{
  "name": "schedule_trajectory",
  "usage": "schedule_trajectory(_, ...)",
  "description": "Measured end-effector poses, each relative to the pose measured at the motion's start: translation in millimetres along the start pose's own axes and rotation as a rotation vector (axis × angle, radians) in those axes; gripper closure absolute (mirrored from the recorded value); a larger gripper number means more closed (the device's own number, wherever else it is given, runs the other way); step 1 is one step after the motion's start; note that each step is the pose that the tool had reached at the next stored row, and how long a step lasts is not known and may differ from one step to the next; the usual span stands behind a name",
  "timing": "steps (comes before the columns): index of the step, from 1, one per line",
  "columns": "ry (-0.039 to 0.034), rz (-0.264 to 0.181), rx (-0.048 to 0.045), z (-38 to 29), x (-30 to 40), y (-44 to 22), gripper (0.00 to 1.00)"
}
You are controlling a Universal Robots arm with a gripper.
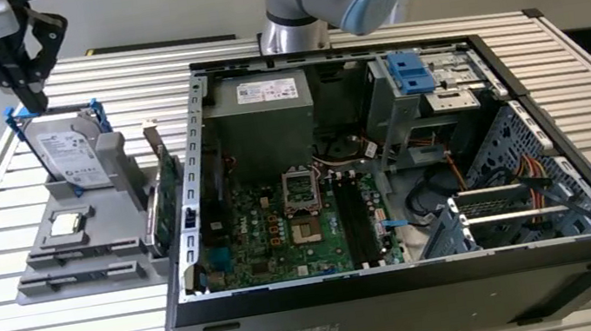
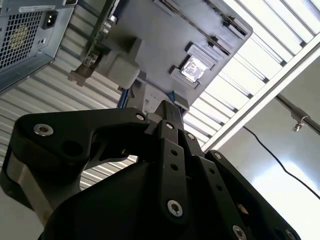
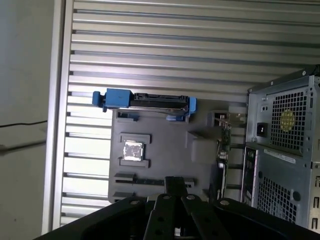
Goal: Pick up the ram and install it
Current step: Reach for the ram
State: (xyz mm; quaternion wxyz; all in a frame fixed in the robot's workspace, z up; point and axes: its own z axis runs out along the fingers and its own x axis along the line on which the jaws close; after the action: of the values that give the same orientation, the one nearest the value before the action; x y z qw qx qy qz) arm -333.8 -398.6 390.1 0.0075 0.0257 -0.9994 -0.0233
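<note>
Gripper (image 1: 30, 101) looks closed and empty, high above the tray (image 3: 165, 150); ram (image 3: 142, 182) seems slotted at the tray's end, so likely light, stiff and fragile: pinch mid-length, off the contact edge.

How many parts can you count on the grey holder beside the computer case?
5: a hard drive standing at one end, a processor chip lying in the middle, two ram sticks at the other end, an expansion card on edge nearest the case. Others may be hidden.
</note>
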Motion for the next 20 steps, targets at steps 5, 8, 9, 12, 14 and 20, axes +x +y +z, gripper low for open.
schedule_trajectory(5,0.0000,0.000,0.0000,0.2,6.1,0.3,1.00)
schedule_trajectory(8,0.0000,0.000,0.0000,0.3,9.1,0.5,1.00)
schedule_trajectory(9,0.0000,0.000,0.0000,0.3,9.8,0.5,1.00)
schedule_trajectory(12,-0.0001,0.003,-0.0001,0.3,11.7,0.6,1.00)
schedule_trajectory(14,-0.0003,0.008,-0.0001,0.4,13.1,0.7,1.00)
schedule_trajectory(20,-0.0010,0.021,-0.0003,0.5,17.1,0.8,1.00)
